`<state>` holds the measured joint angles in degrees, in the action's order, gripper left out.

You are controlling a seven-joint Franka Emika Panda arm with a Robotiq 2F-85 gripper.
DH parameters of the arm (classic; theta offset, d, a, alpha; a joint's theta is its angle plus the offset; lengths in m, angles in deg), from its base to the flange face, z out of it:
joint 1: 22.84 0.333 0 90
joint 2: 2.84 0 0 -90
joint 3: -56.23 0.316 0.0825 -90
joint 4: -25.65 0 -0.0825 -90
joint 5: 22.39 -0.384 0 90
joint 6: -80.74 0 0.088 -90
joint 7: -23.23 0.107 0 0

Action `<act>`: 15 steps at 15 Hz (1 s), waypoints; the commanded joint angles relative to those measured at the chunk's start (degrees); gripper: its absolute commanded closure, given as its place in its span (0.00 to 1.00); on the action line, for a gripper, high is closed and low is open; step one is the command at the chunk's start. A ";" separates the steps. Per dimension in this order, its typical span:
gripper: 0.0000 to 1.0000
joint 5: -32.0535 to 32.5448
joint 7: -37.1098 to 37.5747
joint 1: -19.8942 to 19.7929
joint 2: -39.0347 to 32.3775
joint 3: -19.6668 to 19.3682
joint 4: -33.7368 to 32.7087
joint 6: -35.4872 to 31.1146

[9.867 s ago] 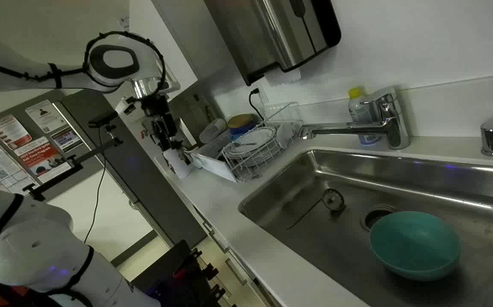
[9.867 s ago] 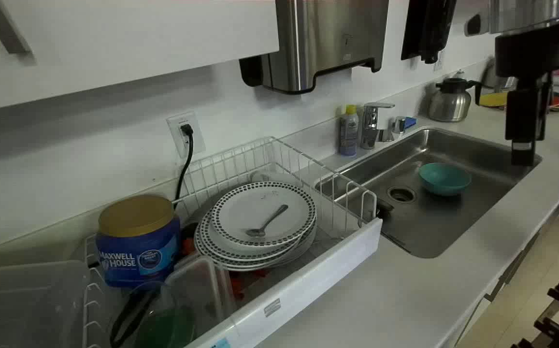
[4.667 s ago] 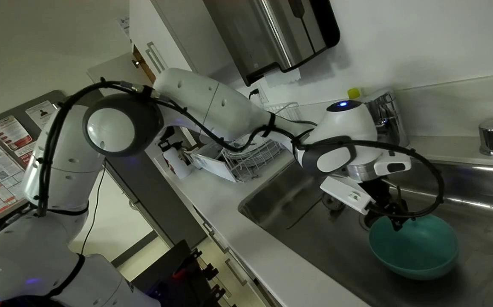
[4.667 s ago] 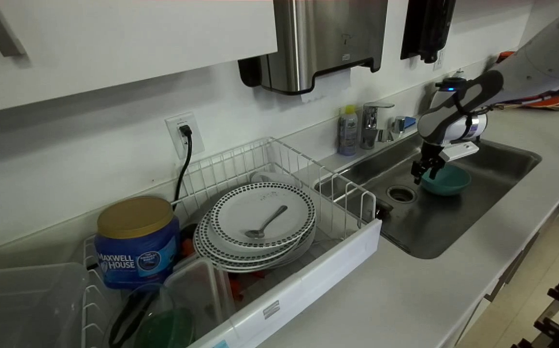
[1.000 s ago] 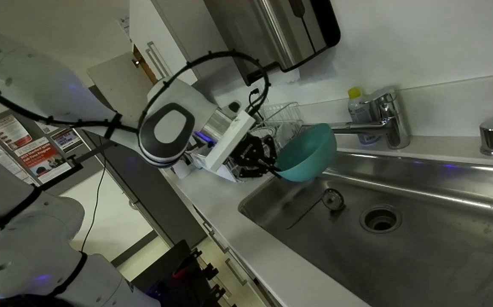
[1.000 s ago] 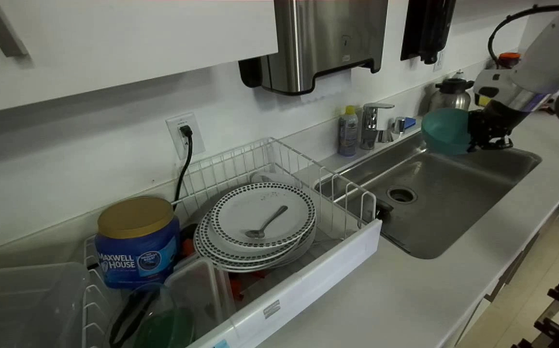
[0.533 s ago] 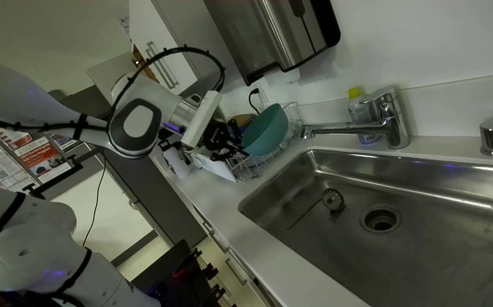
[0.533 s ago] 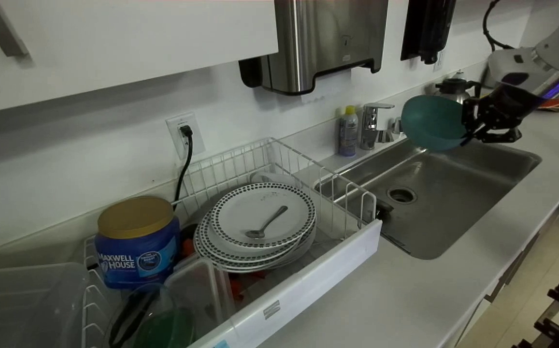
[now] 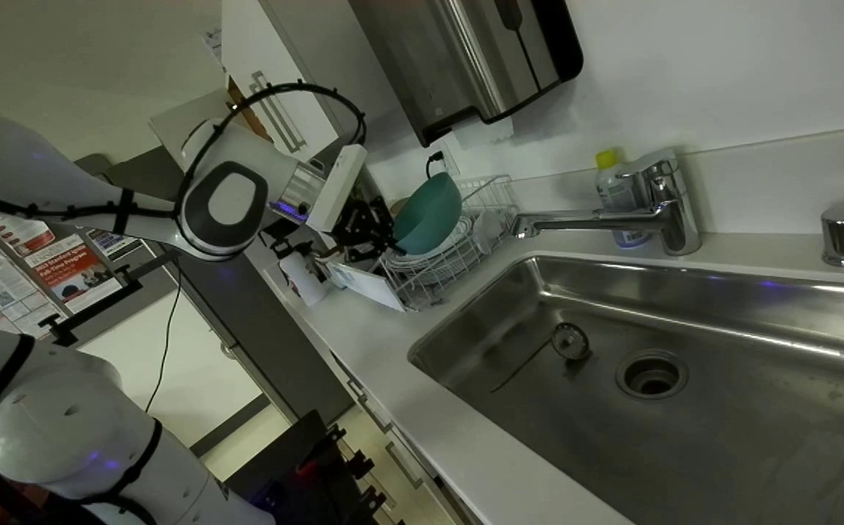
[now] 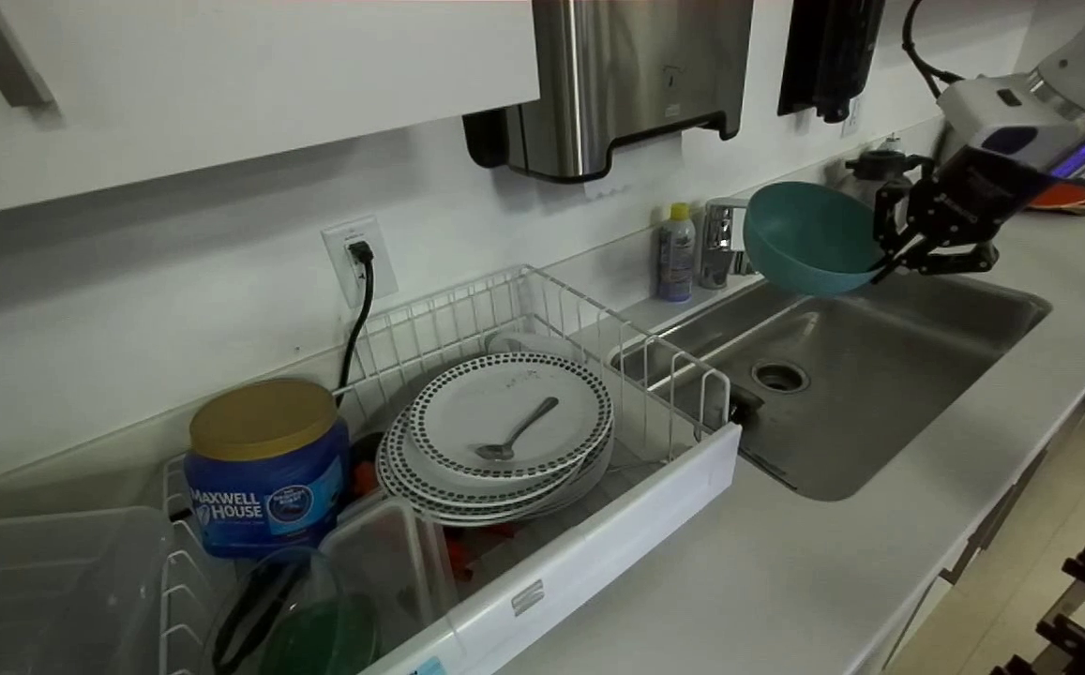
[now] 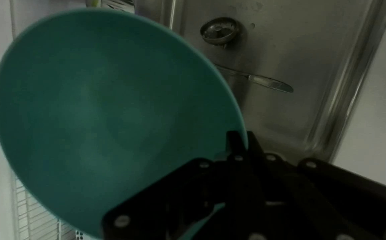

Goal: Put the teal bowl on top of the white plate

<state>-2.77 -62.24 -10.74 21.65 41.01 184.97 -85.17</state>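
Teal and tilted: found bowl (image 10: pixel 809 239) clamped by its rim in gripper (image 11: pixel 244 140), aloft at two o'clock from white plate (image 10: pixel 472 403) (spoon (image 10: pixel 521 434) on top) in an exterior view. Judge lifting done, placing outstanding.

The round teal bowl (image 11: pixel 112 103) looks smooth and matt, like plastic. The round white dot-rimmed top plate (image 10: pixel 476 408) looks like smooth ceramic, the small silver spoon (image 10: pixel 497 452) like metal. The rectangular grey sink (image 9: pixel 742 430) is lustrous metal, the curved chrome tap (image 9: pixel 675 219) glossier.
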 commanded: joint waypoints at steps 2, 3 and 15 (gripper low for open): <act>0.99 -4.38 -3.65 1.78 -0.26 0.06 0.01 -1.41; 0.99 -5.69 -4.83 3.28 -0.13 -0.02 0.04 -1.56; 0.99 -29.20 -34.92 33.98 -0.97 -8.30 -8.03 0.04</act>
<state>-28.27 -91.16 18.57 22.85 35.36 180.93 -85.78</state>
